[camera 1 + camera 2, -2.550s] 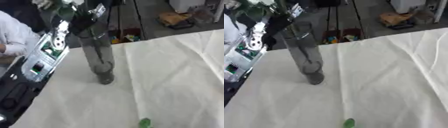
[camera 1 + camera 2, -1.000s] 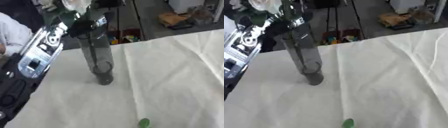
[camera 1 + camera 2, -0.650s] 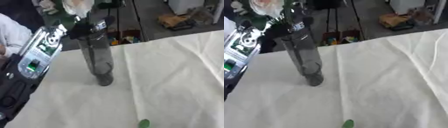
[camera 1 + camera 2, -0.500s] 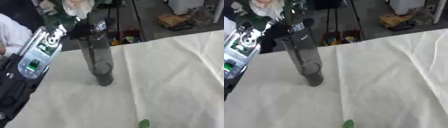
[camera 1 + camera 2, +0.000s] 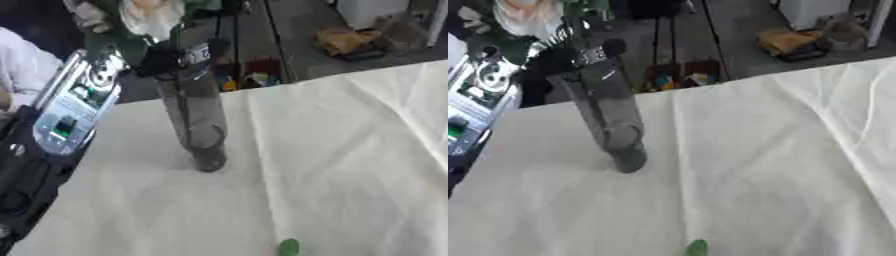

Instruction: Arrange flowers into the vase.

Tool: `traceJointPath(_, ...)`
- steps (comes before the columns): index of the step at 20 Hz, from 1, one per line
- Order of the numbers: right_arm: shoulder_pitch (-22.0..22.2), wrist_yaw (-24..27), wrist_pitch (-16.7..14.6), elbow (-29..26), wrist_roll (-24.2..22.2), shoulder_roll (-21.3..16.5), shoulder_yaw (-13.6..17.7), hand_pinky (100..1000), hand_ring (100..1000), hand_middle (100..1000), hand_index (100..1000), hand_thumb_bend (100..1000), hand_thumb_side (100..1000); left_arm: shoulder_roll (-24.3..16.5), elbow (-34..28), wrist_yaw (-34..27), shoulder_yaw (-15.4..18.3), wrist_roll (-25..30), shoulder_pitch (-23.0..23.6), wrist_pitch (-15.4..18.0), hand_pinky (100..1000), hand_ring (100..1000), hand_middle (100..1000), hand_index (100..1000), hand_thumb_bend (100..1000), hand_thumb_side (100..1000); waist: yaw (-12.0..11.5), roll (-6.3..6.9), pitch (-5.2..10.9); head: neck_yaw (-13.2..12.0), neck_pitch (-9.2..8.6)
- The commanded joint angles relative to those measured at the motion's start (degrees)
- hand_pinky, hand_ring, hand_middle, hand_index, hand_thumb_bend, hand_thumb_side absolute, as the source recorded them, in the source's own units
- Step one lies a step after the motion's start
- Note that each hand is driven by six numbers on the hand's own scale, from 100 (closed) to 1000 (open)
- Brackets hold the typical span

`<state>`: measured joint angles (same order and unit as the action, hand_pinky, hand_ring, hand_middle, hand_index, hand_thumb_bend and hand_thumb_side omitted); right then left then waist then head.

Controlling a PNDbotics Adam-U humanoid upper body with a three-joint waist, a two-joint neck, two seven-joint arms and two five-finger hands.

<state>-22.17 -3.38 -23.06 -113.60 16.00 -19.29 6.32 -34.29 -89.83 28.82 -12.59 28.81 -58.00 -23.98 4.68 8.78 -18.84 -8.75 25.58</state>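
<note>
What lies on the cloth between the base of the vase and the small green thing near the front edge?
Nothing: between the vase and the small green thing the white cloth is bare, as the left eye view shows.

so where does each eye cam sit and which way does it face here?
Left eye view: in the head, looking down at the white cloth and the dark glass vase; the left arm enters from the left, its hand visible near the flower.
Right eye view: beside it, same downward aim; only a sliver of that arm shows.
Shared: vase, flower, cloth, green leaf.
</note>
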Motion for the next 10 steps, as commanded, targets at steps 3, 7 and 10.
traceJointPath(3, -0.5, 0.89, 0.08, -0.99, -0.22, -0.23, 0.22, 693, 783, 451, 776, 100, 994, -1.06, -0.26, 0.36, 1.43, 2.51, -1.57, -1.29, 1000, 1000, 1000, 1000, 851, 1000, -0.05, -0.3, 0.91, -0.14, -0.64)
traceJointPath(7, -0.48, 1.05, 0.19, -0.99, -0.33, -0.21, 0.18, 693, 783, 451, 775, 100, 993, -1.02, -0.16, 0.45, 1.64, 4.34, -1.87, -2.23, 1000, 1000, 1000, 1000, 910, 974, -0.11, -0.2, 0.92, -0.15, -0.62)
traceJointPath(10, -0.5, 1.17, 0.22, -0.99, -0.36, -0.24, 0.13, 694, 784, 450, 776, 100, 992, -0.88, 0.41, 0.57, 1.82, 6.08, -2.2, -3.06, 1000, 1000, 1000, 1000, 977, 939, -0.05, -0.17, 0.95, -0.24, -0.68)
